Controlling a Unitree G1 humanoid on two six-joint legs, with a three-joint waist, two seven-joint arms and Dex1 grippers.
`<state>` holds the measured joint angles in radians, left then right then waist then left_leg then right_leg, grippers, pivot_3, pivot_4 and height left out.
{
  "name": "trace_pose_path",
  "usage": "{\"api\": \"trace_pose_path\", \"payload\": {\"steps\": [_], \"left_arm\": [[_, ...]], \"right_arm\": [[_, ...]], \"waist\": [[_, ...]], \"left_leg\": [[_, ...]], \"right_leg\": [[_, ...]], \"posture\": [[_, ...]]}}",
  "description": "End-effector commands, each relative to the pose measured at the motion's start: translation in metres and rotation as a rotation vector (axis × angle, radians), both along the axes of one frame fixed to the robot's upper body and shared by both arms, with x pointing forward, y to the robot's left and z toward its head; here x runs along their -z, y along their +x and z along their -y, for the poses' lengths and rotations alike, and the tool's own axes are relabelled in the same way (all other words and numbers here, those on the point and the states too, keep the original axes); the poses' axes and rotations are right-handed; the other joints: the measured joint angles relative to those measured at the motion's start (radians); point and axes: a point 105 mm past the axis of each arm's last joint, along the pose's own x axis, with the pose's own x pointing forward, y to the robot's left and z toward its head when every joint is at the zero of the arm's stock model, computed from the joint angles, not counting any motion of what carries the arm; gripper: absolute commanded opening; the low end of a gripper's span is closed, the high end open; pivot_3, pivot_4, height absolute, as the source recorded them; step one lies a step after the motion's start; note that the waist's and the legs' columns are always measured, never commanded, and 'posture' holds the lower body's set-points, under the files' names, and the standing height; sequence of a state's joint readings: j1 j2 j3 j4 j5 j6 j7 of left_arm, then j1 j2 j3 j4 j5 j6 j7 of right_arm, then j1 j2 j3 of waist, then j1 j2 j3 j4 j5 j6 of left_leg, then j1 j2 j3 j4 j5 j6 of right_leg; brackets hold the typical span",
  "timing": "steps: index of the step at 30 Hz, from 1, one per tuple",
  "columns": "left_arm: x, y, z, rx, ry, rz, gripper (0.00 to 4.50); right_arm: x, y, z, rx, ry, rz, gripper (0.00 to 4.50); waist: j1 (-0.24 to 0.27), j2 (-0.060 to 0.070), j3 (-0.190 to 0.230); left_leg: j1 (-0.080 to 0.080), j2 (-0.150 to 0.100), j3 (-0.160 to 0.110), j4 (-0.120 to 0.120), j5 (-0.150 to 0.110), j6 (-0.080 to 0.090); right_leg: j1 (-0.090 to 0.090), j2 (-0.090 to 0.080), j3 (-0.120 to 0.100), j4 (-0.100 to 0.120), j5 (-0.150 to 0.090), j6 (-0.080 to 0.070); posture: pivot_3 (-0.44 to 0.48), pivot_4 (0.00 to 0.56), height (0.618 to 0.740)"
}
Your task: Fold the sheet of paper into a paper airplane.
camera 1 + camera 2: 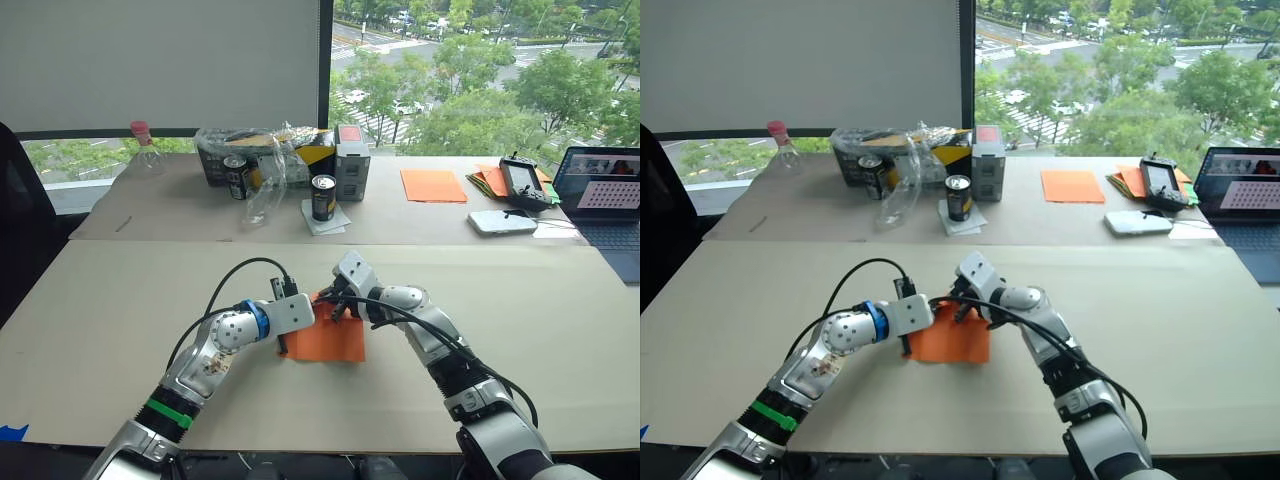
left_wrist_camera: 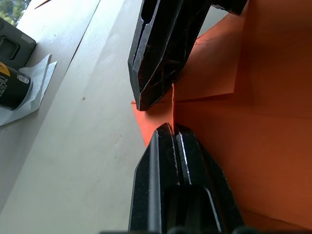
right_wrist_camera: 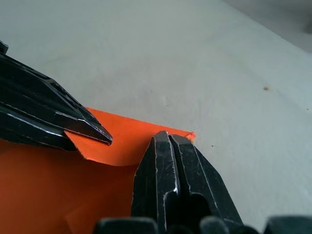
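We see a pale beige desk (image 1: 120,330) butted against a 2nd desk (image 1: 420,220) that runs along a wide window (image 1: 480,70). Daylight comes in from green trees (image 1: 560,90) and a street outside. A white roller blind (image 1: 160,60) covers the window's left part. A black chair back (image 1: 20,220) stands at the left edge.

A pale worktop (image 1: 120,320) carries the creased orange sheet of paper (image 1: 330,340) at centre; cans (image 1: 323,197), a smooth orange sheet (image 1: 433,185) and a laptop (image 1: 610,200) lie from 12 to 2 o'clock.
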<state>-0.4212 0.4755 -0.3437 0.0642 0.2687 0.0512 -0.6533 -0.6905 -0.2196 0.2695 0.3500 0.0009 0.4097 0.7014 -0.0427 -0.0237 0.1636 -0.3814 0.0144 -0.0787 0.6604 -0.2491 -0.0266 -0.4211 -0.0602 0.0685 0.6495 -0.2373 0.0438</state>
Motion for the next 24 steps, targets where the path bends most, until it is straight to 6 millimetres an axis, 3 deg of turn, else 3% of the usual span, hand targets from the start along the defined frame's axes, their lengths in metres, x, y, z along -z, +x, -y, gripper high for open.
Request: {"api": "trace_pose_path", "payload": {"steps": [1,4,10,13,16,20,24], "left_arm": [[-0.006,-0.002,-0.005,-0.068,-0.135,-0.088,0.55],[-0.017,-0.005,-0.010,-0.075,-0.207,-0.117,1.58],[-0.051,-0.008,-0.048,-0.145,-0.457,-0.175,3.53],[-0.070,-0.004,-0.064,-0.198,-0.611,-0.182,3.53],[-0.074,0.003,-0.076,-0.262,-0.682,-0.200,3.53],[-0.068,0.010,-0.073,-0.293,-0.693,-0.233,2.40],[-0.049,0.012,-0.053,-0.267,-0.630,-0.294,1.03]], "right_arm": [[-0.005,0.003,-0.001,-0.022,-0.019,0.038,0.00],[0.000,0.002,0.000,-0.023,-0.028,0.023,0.00],[0.010,-0.004,-0.007,-0.053,-0.023,-0.005,0.00],[0.013,-0.005,-0.009,-0.060,-0.030,-0.007,0.00],[0.016,-0.007,-0.011,-0.070,-0.041,-0.010,0.00],[0.018,-0.010,-0.015,-0.080,-0.045,-0.011,0.00],[0.017,-0.013,-0.020,-0.079,-0.008,-0.027,0.00]], "waist": [[-0.001,0.000,0.000],[-0.003,0.000,0.000],[-0.006,0.000,0.000],[-0.007,0.000,0.000],[-0.007,0.000,0.000],[-0.008,0.000,0.000],[-0.010,0.000,0.000]], "left_leg": [[0.000,0.000,0.000,0.000,0.000,0.000],[-0.002,0.000,0.000,0.000,0.000,0.000],[-0.001,0.001,0.000,0.000,0.000,0.000],[-0.001,0.001,0.000,0.000,0.000,0.000],[0.000,0.001,0.000,0.000,0.000,0.000],[0.000,0.001,0.000,0.000,0.000,0.000],[0.000,0.001,0.000,0.000,0.000,0.000]], "right_leg": [[0.000,0.000,0.000,0.000,0.000,0.000],[-0.002,0.000,0.000,0.000,0.000,0.000],[-0.001,0.000,0.000,0.000,0.000,0.000],[-0.001,0.000,0.000,0.000,0.000,0.000],[-0.001,0.000,0.000,0.000,0.000,0.000],[-0.001,0.000,0.000,0.000,0.000,0.000],[-0.001,0.000,0.000,0.000,0.000,0.000]], "posture": [[0.000,0.150,0.730],[0.000,0.150,0.730],[0.000,0.150,0.730],[0.000,0.150,0.730],[0.000,0.150,0.730],[0.000,0.150,0.730],[0.000,0.150,0.730]]}}
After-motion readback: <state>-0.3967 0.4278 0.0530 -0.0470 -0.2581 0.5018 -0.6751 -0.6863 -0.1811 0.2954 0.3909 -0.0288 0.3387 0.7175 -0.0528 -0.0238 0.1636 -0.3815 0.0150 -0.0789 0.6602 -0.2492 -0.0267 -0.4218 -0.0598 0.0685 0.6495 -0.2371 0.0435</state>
